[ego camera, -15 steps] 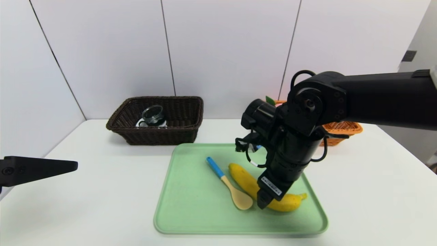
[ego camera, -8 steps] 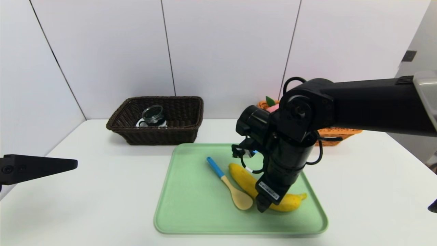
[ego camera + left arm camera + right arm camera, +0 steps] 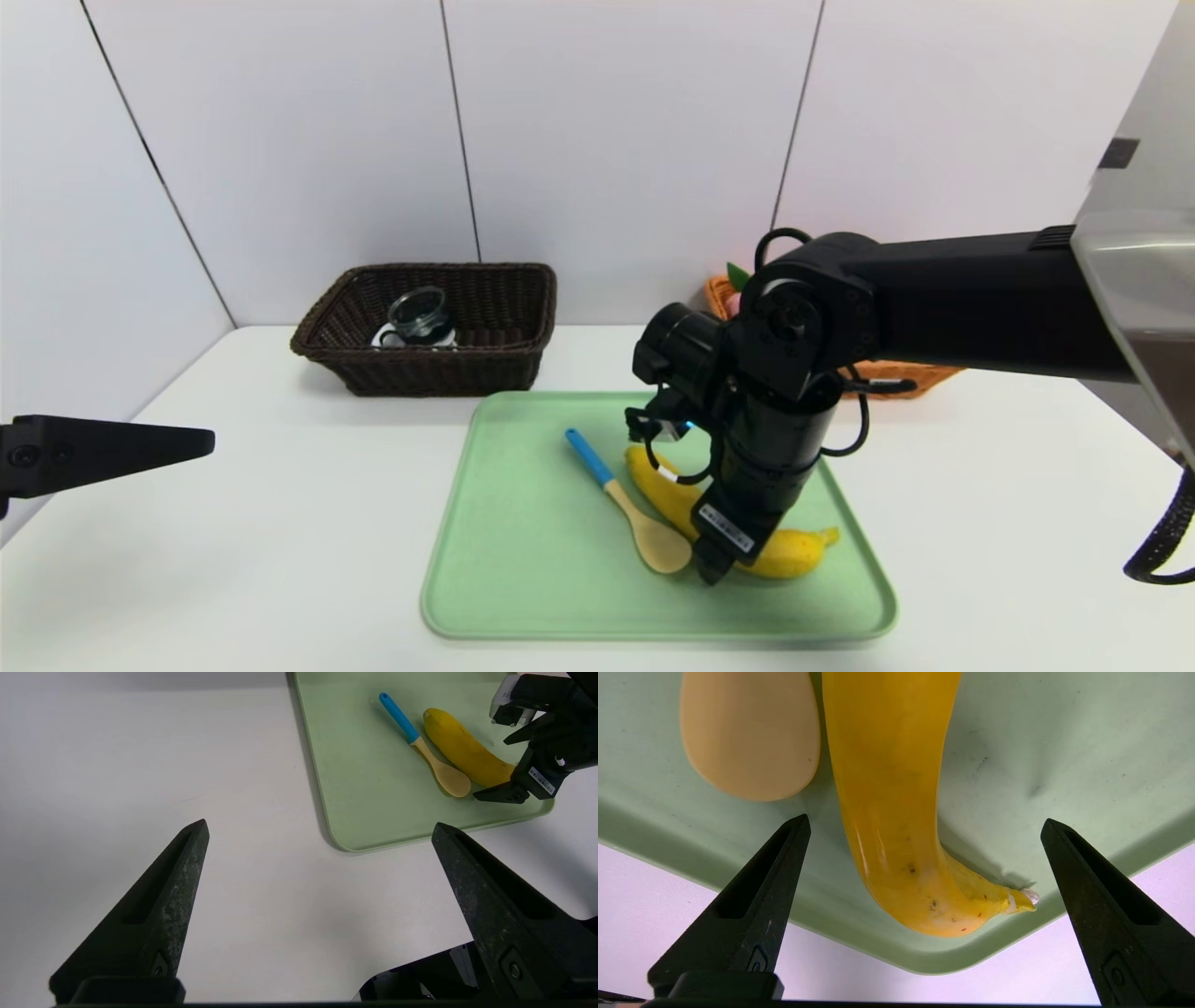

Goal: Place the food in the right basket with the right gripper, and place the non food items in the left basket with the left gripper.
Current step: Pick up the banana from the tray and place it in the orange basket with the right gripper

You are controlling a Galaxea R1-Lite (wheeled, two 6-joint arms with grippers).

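You had the left gripper (image 3: pixel 317 840) parked wide open and empty over the table's left edge. On the green tray (image 3: pixel 523 597), beside the spoon (image 3: pixel 635 518), the right gripper (image 3: pixel 924 830) straddled the banana (image 3: pixel 887 788), jaws spread, nothing held. Step: banana pickup; next, closing would be required

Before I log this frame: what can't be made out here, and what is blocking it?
- Orange basket, head view: mostly hidden behind the right arm; its contents show only as a green and pink sliver.
- Banana, head view: its middle is covered by the right gripper.
- Dark basket, head view: the white item under the glass cup is mostly hidden by the cup.
- Left gripper, head view: cut off by the picture's edge.
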